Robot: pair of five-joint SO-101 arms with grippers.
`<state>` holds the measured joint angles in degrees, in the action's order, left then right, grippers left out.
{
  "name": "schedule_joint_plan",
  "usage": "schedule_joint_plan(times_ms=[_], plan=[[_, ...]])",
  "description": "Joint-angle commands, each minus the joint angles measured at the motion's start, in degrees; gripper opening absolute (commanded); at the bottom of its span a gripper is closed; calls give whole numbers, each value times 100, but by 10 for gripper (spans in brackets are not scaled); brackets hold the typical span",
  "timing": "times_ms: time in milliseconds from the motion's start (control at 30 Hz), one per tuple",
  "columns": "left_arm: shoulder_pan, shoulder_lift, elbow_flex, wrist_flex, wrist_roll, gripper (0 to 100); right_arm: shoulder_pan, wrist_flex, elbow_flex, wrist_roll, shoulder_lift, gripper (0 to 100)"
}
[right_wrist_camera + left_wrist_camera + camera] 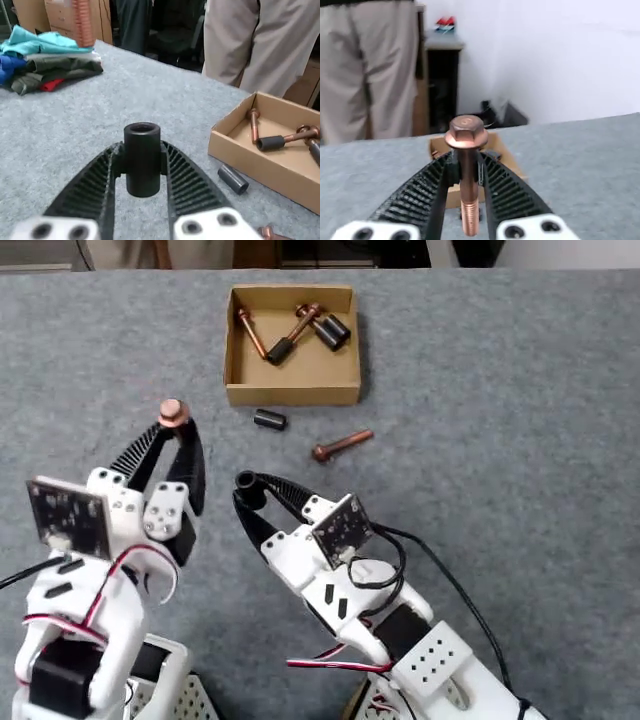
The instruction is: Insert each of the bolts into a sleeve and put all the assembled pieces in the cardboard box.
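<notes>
- High view: left gripper (175,428) pinches an upright bolt (173,412), near-left of the cardboard box (292,393). To its right, the right gripper (250,490) pinches a sleeve (247,483). A loose sleeve (269,420) and a loose bolt (341,445) lie on the table (520,390) just near the box, which holds sleeved bolts (292,337).
- Left wrist view: fingers (427,192) clamp the bolt's shank, head up.
- Right wrist view: fingers (190,185) clamp the sleeve upright, hole up.

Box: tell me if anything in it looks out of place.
In the box, the bolt by its left wall in the high view lies bare, with no sleeve, unlike the two sleeved bolts beside it. A loose sleeve with no bolt in it also stands out.
</notes>
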<state>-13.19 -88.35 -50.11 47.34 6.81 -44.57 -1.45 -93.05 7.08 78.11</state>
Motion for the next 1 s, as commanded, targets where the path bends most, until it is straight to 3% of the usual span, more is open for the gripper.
schedule_joint_plan(times_ms=[0, 200, 567, 767, 967], plan=[[-352, -66, 325, 18, -44, 19, -57, 211, -66, -79, 101, 2], [-844, -57, 220, 18, -35, 19, -57, 220, -330, -88, 110, 2], [-870, 4, -105, -18, -53, 19, -48, 747, -338, -88, 110, 2], [-835, 418, 114, 0, -598, 19, -48, 774, -338, -88, 110, 2], [-879, 725, 273, -35, -607, 19, -48, 1020, -338, -88, 110, 2]])
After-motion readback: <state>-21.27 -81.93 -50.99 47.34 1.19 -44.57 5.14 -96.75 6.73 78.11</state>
